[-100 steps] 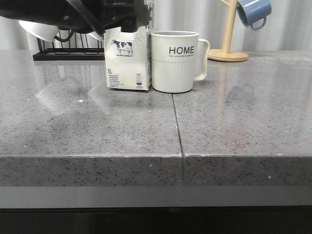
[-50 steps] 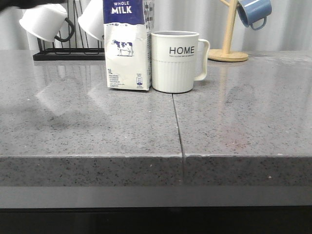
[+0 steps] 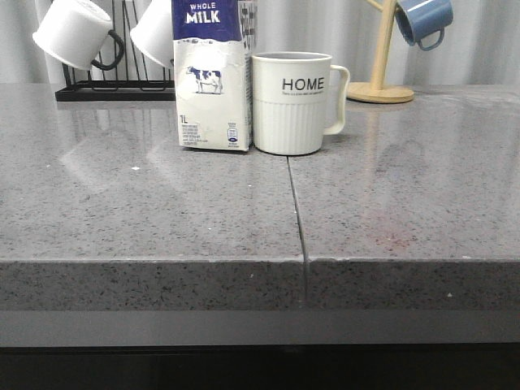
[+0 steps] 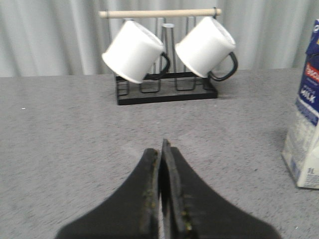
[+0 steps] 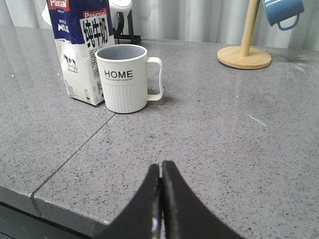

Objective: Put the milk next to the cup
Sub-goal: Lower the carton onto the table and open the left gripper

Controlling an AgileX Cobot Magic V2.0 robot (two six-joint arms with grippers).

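Note:
The milk (image 3: pixel 214 77), a tall white carton with a dark blue top band and a cow picture, stands upright on the grey counter, its side touching or almost touching the left side of the cup (image 3: pixel 292 103). The cup is a cream mug marked "HOME" with its handle to the right. Both also show in the right wrist view, milk (image 5: pixel 79 50) and cup (image 5: pixel 122 77). The carton's edge shows in the left wrist view (image 4: pixel 305 129). My left gripper (image 4: pixel 161 147) is shut and empty above bare counter. My right gripper (image 5: pixel 160 169) is shut and empty near the counter's front edge. Neither gripper shows in the front view.
A black rack (image 3: pixel 114 91) with two plain white mugs (image 3: pixel 73 34) with black handles stands at the back left. A wooden mug tree (image 3: pixel 379 91) with a blue mug (image 3: pixel 424 20) stands at the back right. A seam (image 3: pixel 296 211) runs down the counter.
The left arm, which covered the carton's top one second ago, has let go and drawn back out of the front view. The milk and cup have not moved.

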